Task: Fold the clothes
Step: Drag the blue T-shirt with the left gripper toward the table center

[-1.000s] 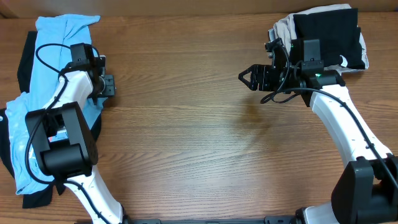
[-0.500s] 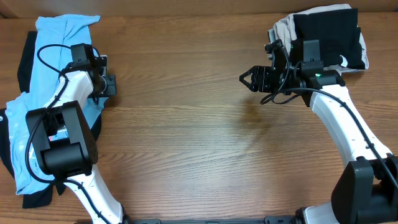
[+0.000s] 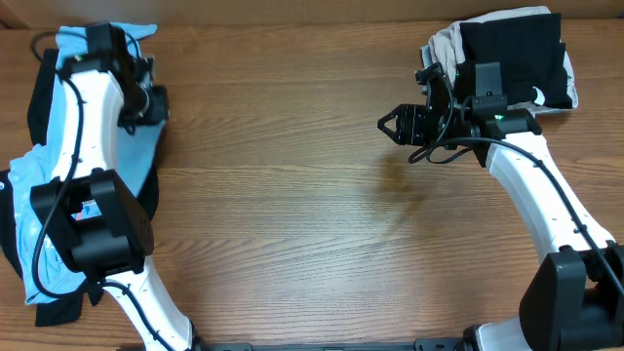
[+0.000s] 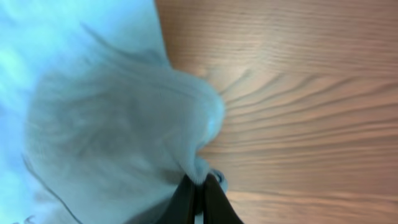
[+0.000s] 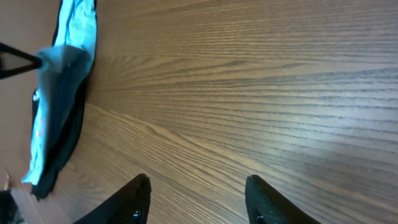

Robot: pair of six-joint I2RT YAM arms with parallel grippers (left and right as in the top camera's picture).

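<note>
A light blue T-shirt (image 3: 66,195) lies crumpled along the table's left side, over a black garment (image 3: 41,93). My left gripper (image 3: 152,101) is shut on a fold of the light blue T-shirt (image 4: 112,118) at its right edge; in the left wrist view the jaws (image 4: 199,185) pinch the cloth well above the wood. My right gripper (image 3: 387,124) is open and empty over bare table right of centre; its fingers (image 5: 138,190) stand wide apart. The T-shirt also shows far off in the right wrist view (image 5: 67,68).
A folded black garment (image 3: 512,54) lies on a beige-grey one (image 3: 445,44) at the back right corner, just behind my right arm. Wooden table (image 3: 292,224) stretches between the two arms.
My left arm has swung toward the back left, and its gripper has shifted up and left with the shirt's edge in it. My right arm has barely moved.
</note>
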